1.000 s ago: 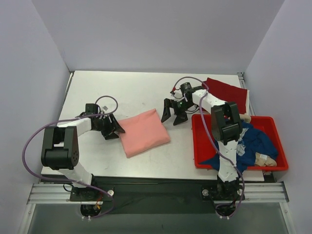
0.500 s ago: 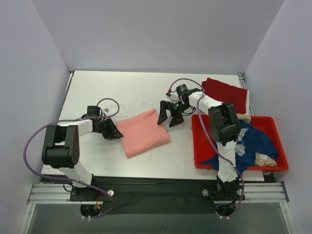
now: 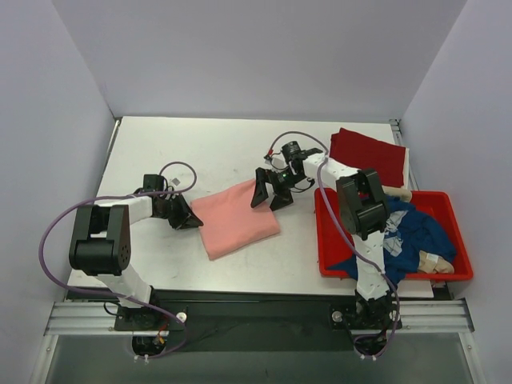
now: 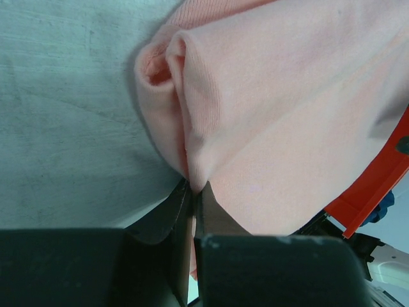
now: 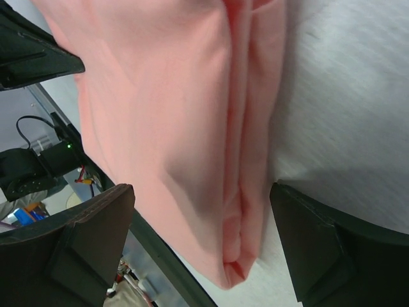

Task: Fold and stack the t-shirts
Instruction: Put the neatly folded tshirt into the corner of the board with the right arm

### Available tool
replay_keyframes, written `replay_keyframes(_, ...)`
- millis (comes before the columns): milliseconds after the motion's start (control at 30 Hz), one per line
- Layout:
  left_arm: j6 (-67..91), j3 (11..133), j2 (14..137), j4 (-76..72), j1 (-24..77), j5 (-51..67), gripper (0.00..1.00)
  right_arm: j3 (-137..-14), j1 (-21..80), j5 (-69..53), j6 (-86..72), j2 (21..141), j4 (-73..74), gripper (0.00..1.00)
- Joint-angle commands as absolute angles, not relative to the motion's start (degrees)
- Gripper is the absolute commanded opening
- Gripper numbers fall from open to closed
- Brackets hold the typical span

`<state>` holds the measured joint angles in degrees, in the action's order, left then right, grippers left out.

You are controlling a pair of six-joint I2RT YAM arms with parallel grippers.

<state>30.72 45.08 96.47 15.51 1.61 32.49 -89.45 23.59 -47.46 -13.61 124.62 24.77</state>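
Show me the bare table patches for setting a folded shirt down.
Free: the far table behind the salmon-pink shirt, left of the dark red shirt; also the near strip in front of the pink one. Crowded: the right side, around the red tub.

navy t-shirt [image 3: 428, 232] partly hidden behind right arm [image 3: 364, 208], salmon-pink t-shirt [image 4: 287, 96] cropped in wrist views

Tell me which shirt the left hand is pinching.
The salmon-pink shirt, mid-table: the left hand is shut on its edge. The dark red shirt lies untouched at the back; the navy shirt sits in the red tub.
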Motion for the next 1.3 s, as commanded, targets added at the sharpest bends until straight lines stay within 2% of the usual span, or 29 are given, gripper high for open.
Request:
replay_keyframes(0,26.9,43.68,99.14,17.84,2.2,27.42,0.0,-87.98,26.8,-45.79,-13.53,128.58,25.4,0.92)
replay_keyframes(233,26.89,43.77,99.32,17.67,2.37,28.3,0.0,-88.07,29.88,-45.62,-14.59,130.69,23.73,0.86)
replay_keyframes(333,27.07,43.59,99.05,17.49,2.81,28.39,0.0,-88.24,30.41,-45.61,-14.85,130.87,23.29,0.8)
replay_keyframes(600,27.95,43.59,98.79,16.88,3.78,28.74,0.0,-90.35,30.76,-45.88,-15.91,130.96,22.94,0.49)
replay_keyframes(700,28.21,43.77,98.26,16.96,3.78,29.0,0.0,-90.62,30.85,-45.79,-16.17,130.52,23.11,0.26)
replay_keyframes(733,28.39,44.03,98.0,16.96,3.78,29.09,0.05,-90.62,30.68,-45.44,-16.26,129.65,23.03,0.08)
replay_keyframes(767,28.65,44.29,97.48,16.96,3.78,29.27,0.12,-90.44,30.59,-44.92,-16.26,129.12,23.03,0.01)
replay_keyframes(800,28.83,44.56,97.12,16.96,3.78,29.27,0.26,-90.09,30.41,-43.87,-16.35,128.59,23.11,0.0)
replay_keyframes(833,29.0,45.34,96.77,17.05,3.78,29.18,0.33,-90.0,30.15,-43.6,-16.35,127.54,23.2,0.0)
replay_keyframes(933,29.35,47.1,95.19,17.84,3.78,28.22,0.48,-90.0,28.39,-42.46,-16.87,125.26,23.73,0.0)
replay_keyframes(1033,29.53,48.6,93.52,19.24,3.78,26.81,0.57,-89.65,25.41,-40.88,-16.96,122.45,24.61,0.0)
replay_keyframes(1267,30.5,51.85,87.81,22.32,3.69,22.16,0.67,-94.29,18.73,-36.22,-12.75,119.0,31.46,0.0)
